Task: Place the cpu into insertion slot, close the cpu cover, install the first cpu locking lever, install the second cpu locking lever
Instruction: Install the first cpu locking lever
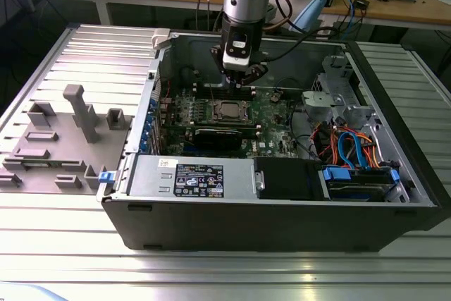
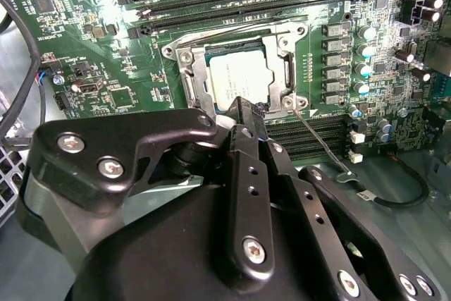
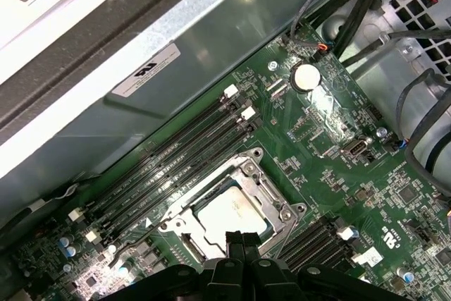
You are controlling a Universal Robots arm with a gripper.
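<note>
One cpu cover [image 2: 196,81] appears to lie flat over one cpu [image 2: 243,79], seated in one insertion slot [image 2: 236,48] at mid-board. The gripper [image 3: 236,239] hovers over the slot's edge, fingers clenched on nothing. One locking lever [image 2: 320,147] stands free beside the slot. It is probably thin, springy wire, best pushed at its hooked end.

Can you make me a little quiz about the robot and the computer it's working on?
1. True or false: the cpu lies framed by the cover.
2. The gripper is nearest to: A the cpu, B the blue cables, C the grey blocks.
3. What colour is the board?
Key: 1 true; 2 A; 3 green.
</note>
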